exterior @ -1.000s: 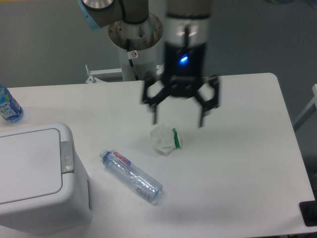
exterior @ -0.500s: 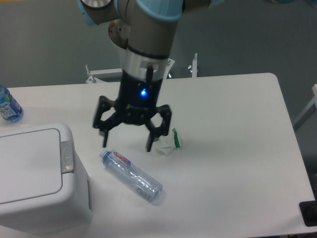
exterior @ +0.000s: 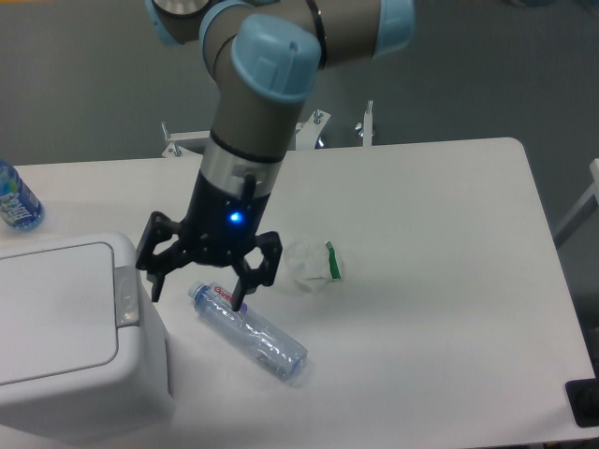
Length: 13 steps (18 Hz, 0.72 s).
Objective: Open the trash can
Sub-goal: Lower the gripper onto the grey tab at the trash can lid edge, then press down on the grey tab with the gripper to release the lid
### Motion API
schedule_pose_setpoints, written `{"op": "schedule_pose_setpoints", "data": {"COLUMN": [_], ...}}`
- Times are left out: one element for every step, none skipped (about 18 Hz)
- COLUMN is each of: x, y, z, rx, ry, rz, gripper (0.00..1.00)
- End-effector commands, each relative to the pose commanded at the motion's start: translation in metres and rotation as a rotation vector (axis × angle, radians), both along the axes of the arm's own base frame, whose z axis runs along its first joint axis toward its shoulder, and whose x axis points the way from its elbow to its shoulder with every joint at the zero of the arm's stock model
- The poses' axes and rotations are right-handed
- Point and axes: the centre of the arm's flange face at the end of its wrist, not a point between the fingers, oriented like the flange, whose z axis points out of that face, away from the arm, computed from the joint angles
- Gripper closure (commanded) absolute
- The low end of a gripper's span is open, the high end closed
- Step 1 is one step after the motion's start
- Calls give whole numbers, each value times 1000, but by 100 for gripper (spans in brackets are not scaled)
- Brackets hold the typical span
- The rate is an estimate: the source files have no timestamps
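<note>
The white trash can (exterior: pixel 65 341) stands at the front left of the table, its flat lid down. A small grey push-button strip (exterior: pixel 125 296) sits on its right rim. My gripper (exterior: pixel 197 293) is open and empty. It hangs just right of the button strip, above the cap end of a clear plastic bottle (exterior: pixel 250 332) lying on the table. Its left fingertip is close to the bin's right rim, apart from it.
A crumpled white paper with a green edge (exterior: pixel 314 264) lies right of the gripper. A blue-labelled bottle (exterior: pixel 16 201) stands at the far left edge. The white table (exterior: pixel 440 281) ends at the right and front; a black object (exterior: pixel 585 402) sits at the front right corner.
The gripper has moved left and down, from above the crumpled paper to beside the trash can's button strip. It has stayed open. Nothing on the table moved.
</note>
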Motion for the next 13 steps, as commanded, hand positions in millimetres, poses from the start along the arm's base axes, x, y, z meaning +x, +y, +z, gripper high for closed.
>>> {"op": "schedule_pose_setpoints", "data": {"x": [0,1,1,5,10,10,11,12,12,13,17,20,20], "y": [0,0,0,2,5,5,6,7,7,7,8,9,9], "z": [-2,-3,-4,-4,-6,-7,-8,-9,-10,-13,-13,-15,-14], "rx": [-2,-4,-6,-5,-8,-9,-11,-12,-13,-17,-15,-14,-12], "ry": [-2,-2,-5,-3,-5,-6,-6,-7,-8,-11,-9,-7,-5], "rz": [0,-4,-2,-10,-19,-19,-22,-23,-23,-25,-31,-35,-35], "gripper": [0,0,0,0,0,0,0,0,0,0,0,0,0]}}
